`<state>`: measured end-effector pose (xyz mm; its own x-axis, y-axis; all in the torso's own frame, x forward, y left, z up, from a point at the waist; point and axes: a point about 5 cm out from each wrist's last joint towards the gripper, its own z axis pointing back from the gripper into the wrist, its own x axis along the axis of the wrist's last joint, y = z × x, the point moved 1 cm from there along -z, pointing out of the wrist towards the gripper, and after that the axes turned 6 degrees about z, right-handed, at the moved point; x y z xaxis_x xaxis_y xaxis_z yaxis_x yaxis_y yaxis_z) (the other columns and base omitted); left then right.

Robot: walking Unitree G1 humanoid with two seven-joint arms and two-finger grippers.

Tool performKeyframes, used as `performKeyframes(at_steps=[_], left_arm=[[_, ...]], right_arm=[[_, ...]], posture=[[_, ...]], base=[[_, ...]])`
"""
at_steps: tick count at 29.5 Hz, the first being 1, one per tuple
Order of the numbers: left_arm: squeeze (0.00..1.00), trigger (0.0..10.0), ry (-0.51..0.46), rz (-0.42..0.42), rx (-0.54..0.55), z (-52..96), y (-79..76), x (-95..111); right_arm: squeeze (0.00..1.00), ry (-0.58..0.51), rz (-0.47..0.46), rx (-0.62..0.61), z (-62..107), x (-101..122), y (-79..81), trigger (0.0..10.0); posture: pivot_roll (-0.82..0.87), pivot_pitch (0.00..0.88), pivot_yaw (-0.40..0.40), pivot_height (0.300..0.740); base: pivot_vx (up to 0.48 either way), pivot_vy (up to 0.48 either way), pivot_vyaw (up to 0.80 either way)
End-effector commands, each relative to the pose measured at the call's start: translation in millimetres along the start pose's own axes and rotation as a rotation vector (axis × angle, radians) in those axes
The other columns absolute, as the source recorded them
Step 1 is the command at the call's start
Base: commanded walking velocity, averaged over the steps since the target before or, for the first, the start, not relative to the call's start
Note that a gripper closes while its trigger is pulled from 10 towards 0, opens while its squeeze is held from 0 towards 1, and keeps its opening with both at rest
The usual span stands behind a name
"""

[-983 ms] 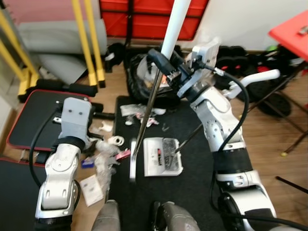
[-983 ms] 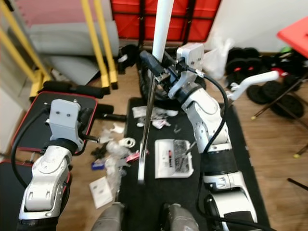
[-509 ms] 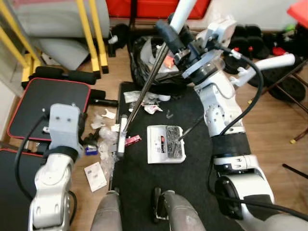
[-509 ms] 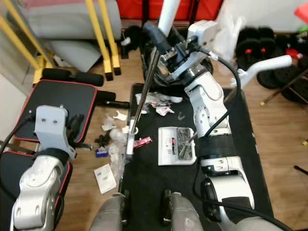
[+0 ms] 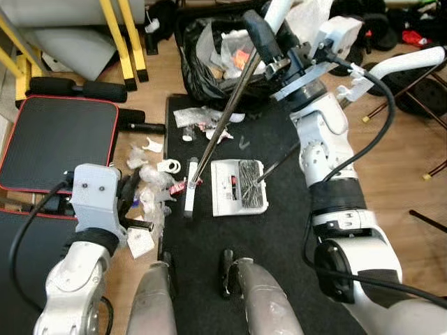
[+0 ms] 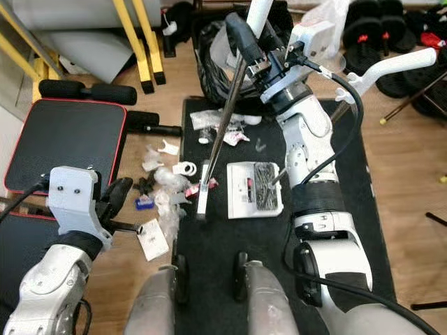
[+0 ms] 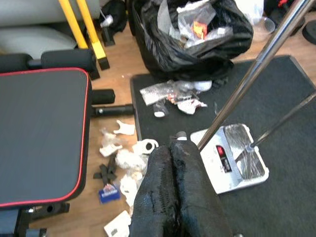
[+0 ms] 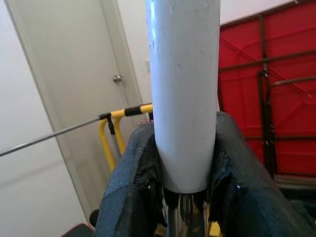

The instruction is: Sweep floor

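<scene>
Sweeping litter beside the black mat

Left gripper (image 7: 178, 195): fingers pressed together, empty, over the litter (image 5: 150, 188) off the black mat (image 5: 279, 230)'s left edge. Broom (image 5: 223, 122): head (image 5: 188, 197) on that edge, near the dustpan (image 5: 239, 187). Right gripper (image 8: 183, 163): fingers clamped round the handle. Advice: keep the head flat, drawing scraps dustpan-ward.

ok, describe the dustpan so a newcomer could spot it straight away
Start at the black mat running forward from the robot's feet to the black trash bag. The dustpan lies flat in the mat's middle, just right of the broom head. It is the one white rectangular tray there, with a grey, film-covered panel in it and a thin rod rising from it, unlike the crumpled scraps at the mat's left edge.
</scene>
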<state>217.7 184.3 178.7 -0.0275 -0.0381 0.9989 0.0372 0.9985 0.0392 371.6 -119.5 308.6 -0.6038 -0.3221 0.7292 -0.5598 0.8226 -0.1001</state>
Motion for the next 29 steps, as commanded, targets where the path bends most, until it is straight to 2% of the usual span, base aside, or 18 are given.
performKeyframes(at_steps=[1, 16, 22, 23, 29], left_arm=[[0.00, 10.0, 0.029, 0.018, -0.087, 8.5, -4.5, 0], [0.00, 10.0, 0.035, 0.026, -0.097, 27.5, -8.3, 9], [0.00, 10.0, 0.040, 0.024, -0.103, 30.0, -9.3, 10], [0.00, 10.0, 0.043, 0.020, -0.103, 32.2, -9.5, 12], [0.00, 10.0, 0.050, 0.017, -0.103, 35.7, -9.3, 13]], right_arm=[[0.00, -0.113, 0.012, -0.002, -3.9, 21, -6.3, 10.0], [0.00, -0.186, -0.030, -0.007, -18.2, 30, -16.4, 10.0], [0.00, -0.204, -0.061, -0.026, -21.2, 29, -18.9, 10.0], [0.00, -0.218, -0.091, -0.029, -22.7, 28, -19.2, 10.0], [0.00, -0.231, -0.101, -0.031, -25.6, 27, -20.6, 10.0]], posture=[[-0.02, 0.500, -0.133, 0.740], [-0.01, 0.554, -0.150, 0.740], [-0.01, 0.563, -0.154, 0.740], [-0.01, 0.571, -0.155, 0.740], [-0.01, 0.583, -0.155, 0.740]], base=[[0.000, 0.000, 0.00], [0.000, 0.000, 0.00], [0.000, 0.000, 0.00], [0.000, 0.000, 0.00], [0.000, 0.000, 0.00]])
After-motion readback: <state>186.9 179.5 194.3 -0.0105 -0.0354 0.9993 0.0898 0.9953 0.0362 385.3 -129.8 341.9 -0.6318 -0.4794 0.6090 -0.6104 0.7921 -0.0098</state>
